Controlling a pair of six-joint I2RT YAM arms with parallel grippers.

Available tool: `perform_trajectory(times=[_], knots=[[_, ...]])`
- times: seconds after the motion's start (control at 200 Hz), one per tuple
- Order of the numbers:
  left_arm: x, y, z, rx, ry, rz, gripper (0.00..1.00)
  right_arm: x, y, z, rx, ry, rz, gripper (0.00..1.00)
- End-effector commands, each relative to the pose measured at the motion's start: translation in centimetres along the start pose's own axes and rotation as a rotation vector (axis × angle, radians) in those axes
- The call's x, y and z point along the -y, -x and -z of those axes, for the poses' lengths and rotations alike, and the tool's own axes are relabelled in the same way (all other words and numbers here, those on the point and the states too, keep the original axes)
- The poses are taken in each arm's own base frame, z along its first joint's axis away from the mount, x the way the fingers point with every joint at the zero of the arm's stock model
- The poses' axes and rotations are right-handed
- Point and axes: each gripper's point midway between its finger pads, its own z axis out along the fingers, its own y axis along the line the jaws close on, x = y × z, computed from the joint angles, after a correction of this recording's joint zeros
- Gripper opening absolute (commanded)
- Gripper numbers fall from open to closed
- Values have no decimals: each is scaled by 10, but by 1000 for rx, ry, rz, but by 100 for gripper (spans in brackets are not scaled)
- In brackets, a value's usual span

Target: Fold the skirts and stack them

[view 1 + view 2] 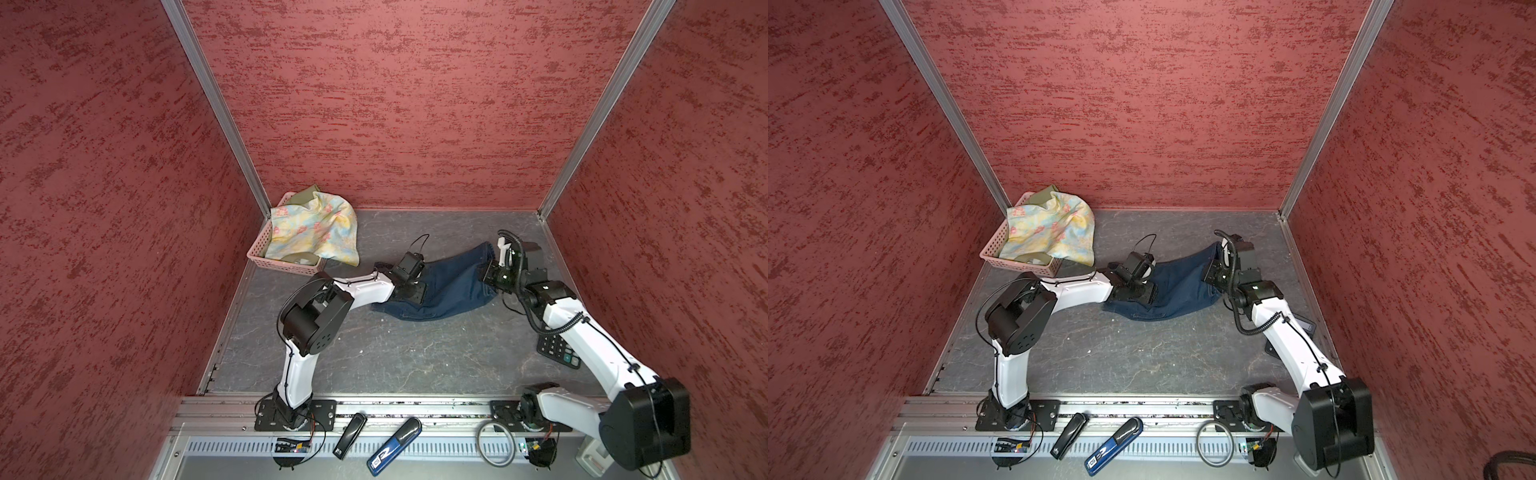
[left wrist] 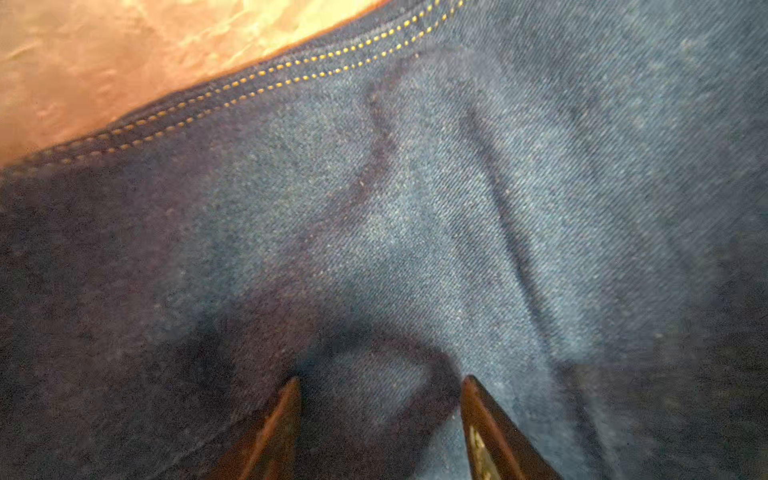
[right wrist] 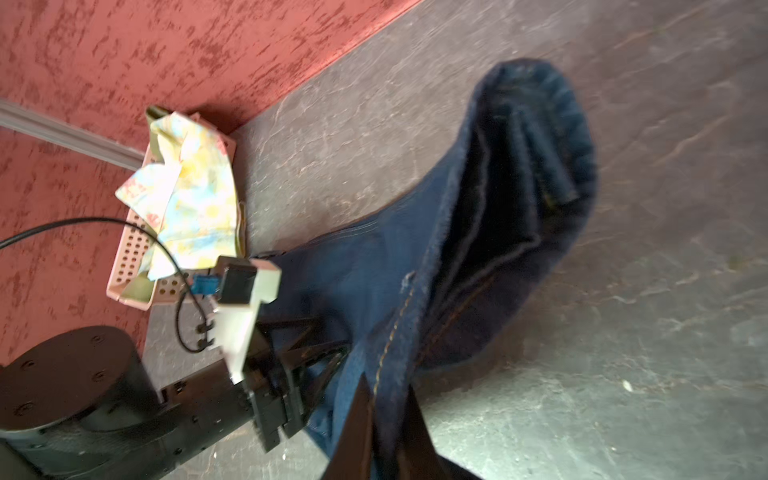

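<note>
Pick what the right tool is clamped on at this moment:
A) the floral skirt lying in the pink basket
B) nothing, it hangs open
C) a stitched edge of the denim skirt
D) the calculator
C: in the right wrist view the right tool is shut on the denim skirt along its orange-stitched seam.
</note>
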Motion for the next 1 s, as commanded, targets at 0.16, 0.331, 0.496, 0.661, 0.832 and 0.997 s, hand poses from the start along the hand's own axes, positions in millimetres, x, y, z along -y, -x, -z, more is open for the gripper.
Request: perform_trajectory(times=[0.16, 0.331, 0.496, 0.661, 0.832, 0.997], knots=[[-15, -48, -27, -161, 45, 48, 62, -37, -22, -11, -119, 10, 67, 0], [-15, -47, -27, -155, 39, 52, 62, -38, -34, -13, -199, -25, 78, 0], [-15, -47, -28, -148, 19, 79, 62, -42, -37, -17, -241, -22, 73, 0], [-13, -34, -18, -103, -40, 129, 63, -55, -43, -30, -278, 17, 66, 0], [-17, 8, 17, 9, -161, 234, 65, -50, -42, -33, -289, -28, 110, 0], [-38, 36, 57, 105, -174, 301, 74, -39, -35, -28, -275, -91, 173, 0]])
